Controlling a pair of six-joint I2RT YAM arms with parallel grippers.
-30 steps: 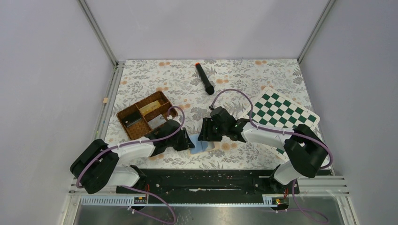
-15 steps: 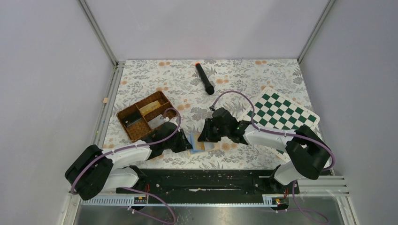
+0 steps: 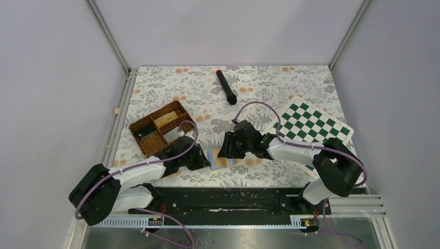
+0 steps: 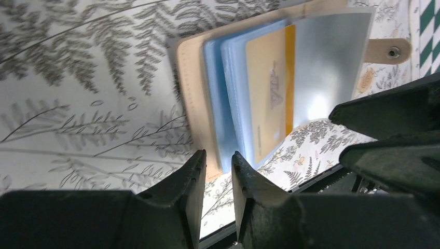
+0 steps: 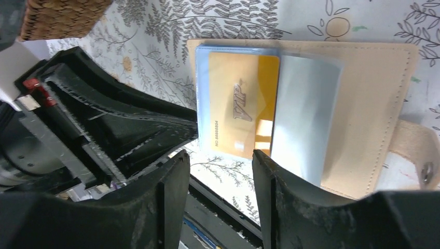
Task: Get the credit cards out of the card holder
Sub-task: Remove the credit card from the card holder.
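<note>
A: Item: flat tan card holder (image 5: 373,114)?
B: Lying open, near centre of floral table (image 3: 270,83); yellow-gold plastic card (image 5: 238,104) showing. Left gripper (image 4: 217,161) pinches its left edge. Right gripper (image 5: 219,154) gapes over card.

Pale lilac walls (image 3: 223,31) and metal corner posts (image 3: 109,36) enclose a floral-clothed table (image 3: 270,83), evenly lit.

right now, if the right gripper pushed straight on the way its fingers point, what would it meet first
The gold card, in its clear sleeve inside the open card holder: its near edge lies just ahead of the open fingers of the right gripper. How much height separates them is unclear.
</note>
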